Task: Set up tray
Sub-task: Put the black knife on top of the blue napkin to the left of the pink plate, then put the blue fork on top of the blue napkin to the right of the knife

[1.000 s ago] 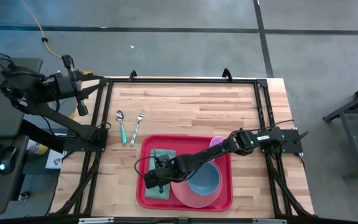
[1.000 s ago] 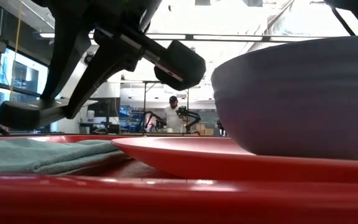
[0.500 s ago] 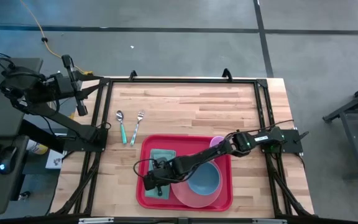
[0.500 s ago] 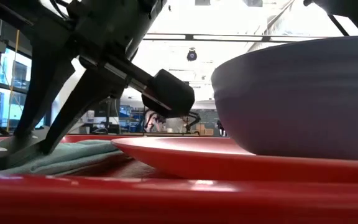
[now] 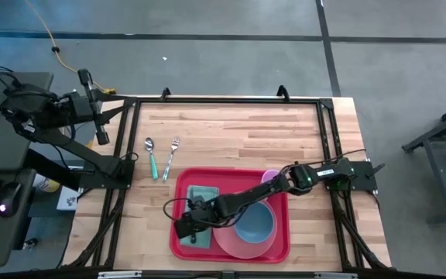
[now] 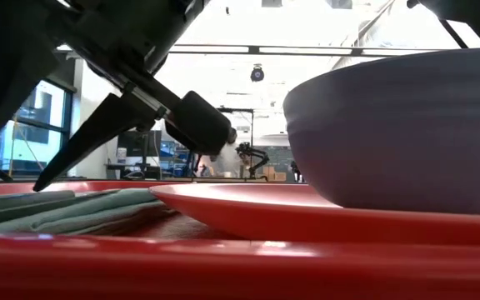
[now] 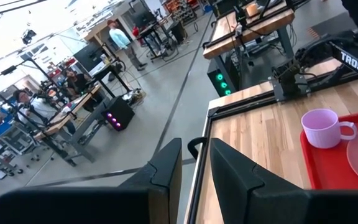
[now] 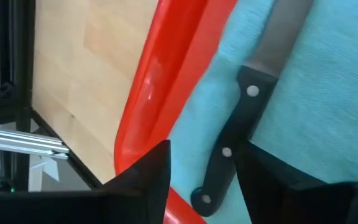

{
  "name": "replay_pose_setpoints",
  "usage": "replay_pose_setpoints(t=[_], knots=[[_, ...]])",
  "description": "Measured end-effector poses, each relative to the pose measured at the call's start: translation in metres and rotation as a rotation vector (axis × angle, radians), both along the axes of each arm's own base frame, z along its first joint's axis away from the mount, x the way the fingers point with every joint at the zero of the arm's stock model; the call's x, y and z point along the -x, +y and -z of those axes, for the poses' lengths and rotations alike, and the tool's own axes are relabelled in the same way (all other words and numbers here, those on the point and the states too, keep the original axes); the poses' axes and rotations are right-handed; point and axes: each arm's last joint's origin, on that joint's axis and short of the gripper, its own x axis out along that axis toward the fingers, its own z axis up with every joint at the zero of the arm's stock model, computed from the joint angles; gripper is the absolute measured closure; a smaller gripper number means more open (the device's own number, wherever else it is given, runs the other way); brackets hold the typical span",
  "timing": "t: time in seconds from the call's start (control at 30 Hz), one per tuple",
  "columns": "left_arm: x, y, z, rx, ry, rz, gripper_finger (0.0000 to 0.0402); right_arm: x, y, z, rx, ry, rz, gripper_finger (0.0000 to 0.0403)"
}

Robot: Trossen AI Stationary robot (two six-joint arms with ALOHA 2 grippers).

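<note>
The red tray [image 5: 178, 246] lies at the table's near middle. On it stand a pink plate [image 5: 242, 246] bearing a blue bowl [image 5: 254, 223], a lilac cup [image 5: 269, 177] and a folded teal napkin [image 5: 204, 192]. A black-handled knife [image 8: 241, 124] lies flat on the napkin [image 8: 328, 93] beside the tray's left rim. My right gripper [image 8: 204, 168] hovers open low over it, a finger on either side of the handle; I see no contact. My left gripper [image 7: 196, 155] waits beyond the table's far left corner, its fingers slightly apart with nothing between them.
A spoon [image 5: 152, 155] and a fork [image 5: 170, 155] with teal handles lie on the bare wood left of the tray's far corner. Bare wood stretches across the table's far half. A black frame borders the tabletop. People stand in the room behind.
My right gripper has sunk a little toward the napkin at the tray's near left and tipped further downward. Its fingers, together a second ago, now stand apart. The knife lies on the napkin.
</note>
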Motion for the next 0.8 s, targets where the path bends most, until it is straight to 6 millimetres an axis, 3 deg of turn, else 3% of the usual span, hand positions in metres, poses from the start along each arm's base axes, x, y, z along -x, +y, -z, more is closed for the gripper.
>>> replay_pose_setpoints(t=[0.27, 0.47, 0.8], knots=[[0.000, -0.001, 0.001, 0.003, 0.006, 0.024, 0.0284, 0.001, -0.001, -0.004, 0.022, -0.008, 0.003, 0.0247], [0.000, -0.001, 0.001, 0.003, 0.006, 0.026, 0.0284, 0.008, -0.004, -0.022, 0.056, -0.002, -0.016, 0.0262], [0.000, -0.001, 0.001, 0.000, 0.015, 0.027, 0.0284, 0.037, -0.024, -0.094, 0.256, -0.022, 0.002, 0.0265]])
